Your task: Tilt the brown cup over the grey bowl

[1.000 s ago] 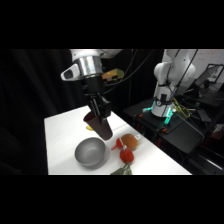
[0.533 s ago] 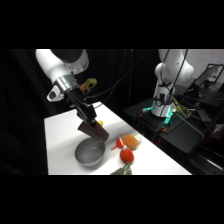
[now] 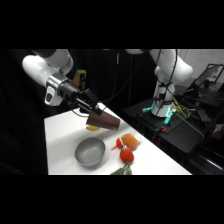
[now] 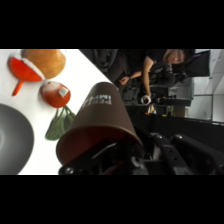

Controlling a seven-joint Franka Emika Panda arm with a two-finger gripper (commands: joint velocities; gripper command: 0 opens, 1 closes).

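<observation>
The brown cup [image 3: 106, 120] hangs in the air, tipped almost onto its side, wide rim toward the arm and narrow base pointing right. My gripper [image 3: 93, 113] is shut on the cup at its rim end. Below it and slightly nearer the camera, the grey bowl [image 3: 90, 151] rests on the white table. In the wrist view the cup [image 4: 103, 116] fills the middle, its dark red inside facing the lens, with the gripper [image 4: 102, 152] clamped at its rim. The bowl [image 4: 12, 140] shows at the left edge.
To the right of the bowl lie an orange piece [image 3: 130, 140], a red tomato [image 3: 126, 156] and a green leaf [image 3: 122, 170]. A yellow item [image 3: 91, 128] lies behind the bowl. A second white arm [image 3: 167, 75] stands at the back right. A person's arm [image 4: 146, 75] shows beyond the table.
The arm has swung left and turned its wrist. The held cup has gone from tilted to nearly lying on its side above the bowl.
</observation>
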